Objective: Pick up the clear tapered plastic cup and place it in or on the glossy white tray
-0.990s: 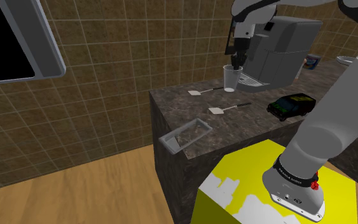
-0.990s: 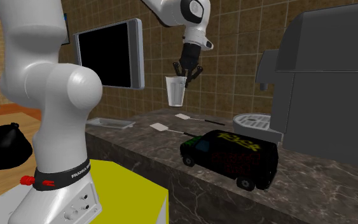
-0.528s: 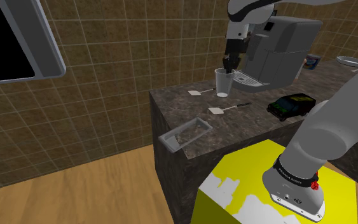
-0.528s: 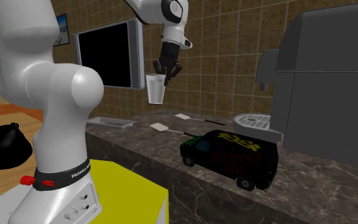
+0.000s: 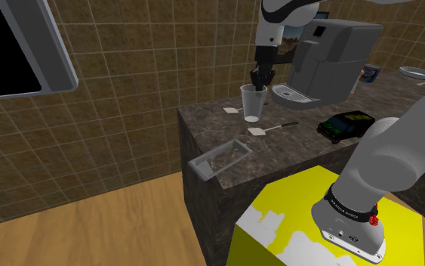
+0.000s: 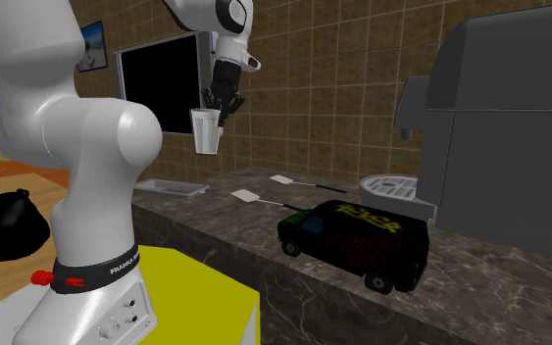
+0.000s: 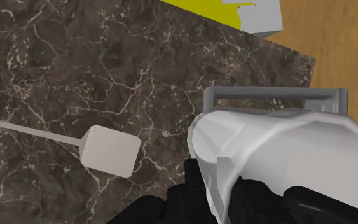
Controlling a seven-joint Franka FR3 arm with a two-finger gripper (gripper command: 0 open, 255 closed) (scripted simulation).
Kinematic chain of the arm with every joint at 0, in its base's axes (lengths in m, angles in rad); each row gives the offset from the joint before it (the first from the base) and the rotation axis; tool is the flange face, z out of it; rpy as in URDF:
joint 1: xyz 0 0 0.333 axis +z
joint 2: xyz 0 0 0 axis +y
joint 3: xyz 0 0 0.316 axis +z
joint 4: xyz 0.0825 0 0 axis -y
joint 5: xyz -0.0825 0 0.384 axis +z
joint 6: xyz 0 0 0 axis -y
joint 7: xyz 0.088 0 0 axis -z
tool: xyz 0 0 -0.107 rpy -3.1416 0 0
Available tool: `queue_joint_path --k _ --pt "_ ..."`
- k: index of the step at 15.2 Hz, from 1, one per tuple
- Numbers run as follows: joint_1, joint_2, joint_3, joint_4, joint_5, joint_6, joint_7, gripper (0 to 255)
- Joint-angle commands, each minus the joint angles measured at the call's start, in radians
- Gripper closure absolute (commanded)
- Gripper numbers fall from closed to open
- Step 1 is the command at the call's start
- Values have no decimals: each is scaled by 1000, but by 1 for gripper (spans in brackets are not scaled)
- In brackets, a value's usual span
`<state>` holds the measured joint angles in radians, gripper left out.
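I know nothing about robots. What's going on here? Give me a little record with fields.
Cup: whitish, upright, lifted in the air
Gripper: shut on its rim
Counter: dark, marbled, below the cup
Tray: at the counter's end, cup not in it yet
Also on counter: two spatulas, toy van, coffee machine

Black fingers [image 7: 260,200] clasp pale cup [image 7: 285,153] at rim. Grey tray [image 7: 273,97] just beyond cup. Spatula [image 7: 110,151] flat on marbled desk [image 7: 75,57].
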<state>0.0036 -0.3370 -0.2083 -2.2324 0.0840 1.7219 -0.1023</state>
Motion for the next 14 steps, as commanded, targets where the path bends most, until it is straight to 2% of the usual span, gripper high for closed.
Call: queue_joint_path --k 1,10,14 --pt "22 -13 36 -20 20 13 52 255" --pt "124 -22 195 -14 113 35 275 255" --pt "125 -13 196 -59 116 88 266 255"
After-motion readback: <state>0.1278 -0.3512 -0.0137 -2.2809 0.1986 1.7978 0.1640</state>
